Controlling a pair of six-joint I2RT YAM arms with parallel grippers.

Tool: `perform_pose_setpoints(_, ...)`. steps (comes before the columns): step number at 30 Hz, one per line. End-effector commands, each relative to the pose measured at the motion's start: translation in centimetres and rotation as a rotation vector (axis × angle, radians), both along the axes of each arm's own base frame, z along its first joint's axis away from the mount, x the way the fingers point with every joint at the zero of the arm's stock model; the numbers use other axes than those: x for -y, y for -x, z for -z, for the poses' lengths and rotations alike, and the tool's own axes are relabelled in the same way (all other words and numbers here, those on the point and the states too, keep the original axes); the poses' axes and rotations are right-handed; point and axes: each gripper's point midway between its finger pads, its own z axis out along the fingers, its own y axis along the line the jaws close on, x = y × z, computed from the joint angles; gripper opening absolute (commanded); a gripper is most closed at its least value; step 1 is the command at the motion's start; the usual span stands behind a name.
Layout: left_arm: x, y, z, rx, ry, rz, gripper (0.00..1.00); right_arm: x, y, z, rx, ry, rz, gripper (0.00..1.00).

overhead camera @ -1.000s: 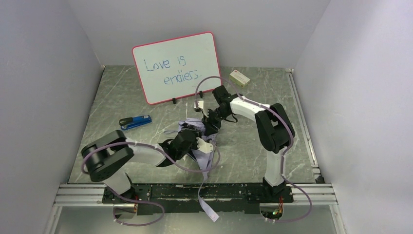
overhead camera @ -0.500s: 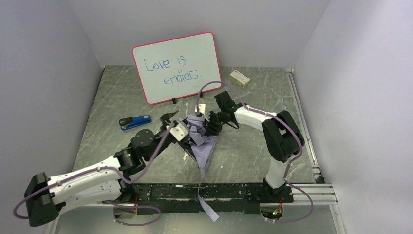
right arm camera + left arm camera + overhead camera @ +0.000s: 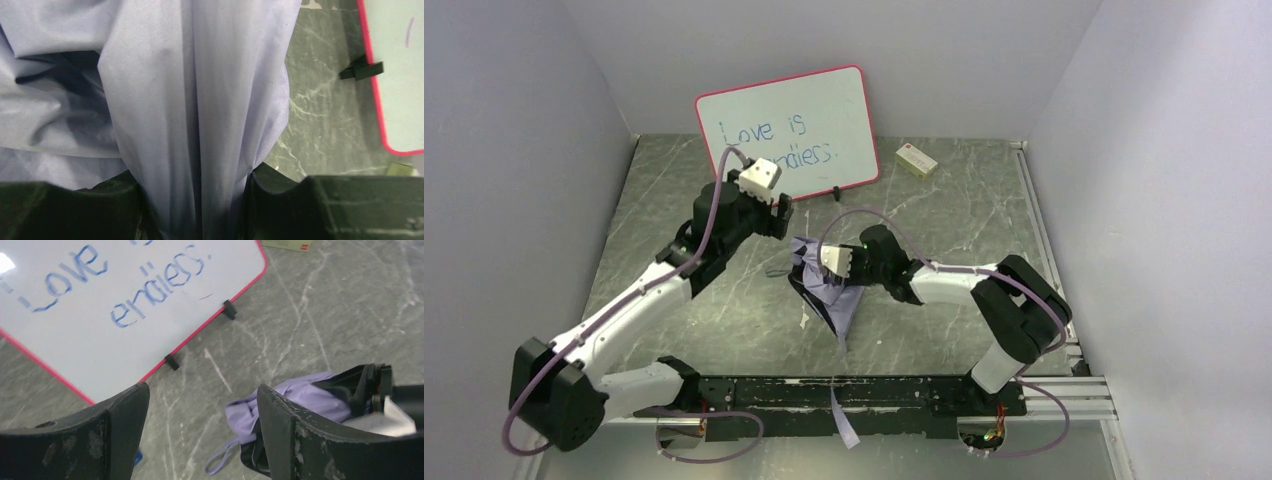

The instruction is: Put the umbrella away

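Pinching the umbrella (image 3: 836,300), the right fingers (image 3: 300,205) clamp its fabric while the left fingers (image 3: 295,435) hover spread wide.

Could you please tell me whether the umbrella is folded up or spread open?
Folded up, though loosely: the umbrella is a crumpled, narrow bundle, with its fabric bunched in the right gripper.

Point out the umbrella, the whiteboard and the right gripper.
umbrella (image 3: 844,305), top view, on its bare lavender fabric.
whiteboard (image 3: 789,125), top view, on its white writing surface.
right gripper (image 3: 192,187), right wrist view, midway between its fingertips, which pinch the fabric.
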Motion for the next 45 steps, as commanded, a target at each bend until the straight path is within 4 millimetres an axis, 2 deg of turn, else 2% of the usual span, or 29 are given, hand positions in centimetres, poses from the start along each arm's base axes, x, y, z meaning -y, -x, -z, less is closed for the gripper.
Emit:
perform_pose_setpoints(1,3.5,-0.7,-1.1,-0.061,0.015,0.215,0.82,4.3,0.5,3.0,0.111,0.205,0.088,0.09)
perform_pose_setpoints(5,5.6,-1.4,0.9,-0.13,-0.034,0.376,0.83,4.1,1.8,2.7,0.205,0.228,0.065,0.09)
perform_pose_setpoints(8,7.5,-0.7,2.4,-0.175,-0.06,0.525,0.83,4.1,2.8,2.9,0.256,0.259,0.042,0.09)
perform_pose_setpoints(13,9.7,2.0,5.8,-0.325,-0.084,0.795,0.83,4.4,3.7,3.1,0.341,0.316,0.041,0.09)
perform_pose_setpoints(15,10.2,3.7,7.3,-0.39,-0.081,0.912,0.83,4.4,4.0,3.1,0.369,0.333,0.041,0.09)
perform_pose_setpoints(18,10.5,5.1,9.3,-0.461,-0.07,1.007,0.83,4.4,4.3,3.3,0.4,0.364,0.041,0.09)
perform_pose_setpoints(27,10.4,5.7,14.3,-0.573,-0.16,1.001,0.82,3.4,6.0,4.3,0.391,0.355,0.017,0.08)
perform_pose_setpoints(35,10.0,7.1,18.3,-0.662,-0.236,1.036,0.83,3.6,6.0,4.1,0.403,0.36,0.024,0.08)
perform_pose_setpoints(40,8.8,7.4,21.4,-0.741,-0.323,1.021,0.82,3.5,6.1,3.8,0.405,0.359,0.018,0.08)
perform_pose_setpoints(43,8.3,7.4,22.5,-0.753,-0.36,1.004,0.82,3.5,6.1,3.9,0.402,0.365,0.011,0.08)
perform_pose_setpoints(45,8.0,7.3,23.1,-0.762,-0.375,0.994,0.78,3.4,6.2,3.8,0.405,0.362,0.008,0.08)
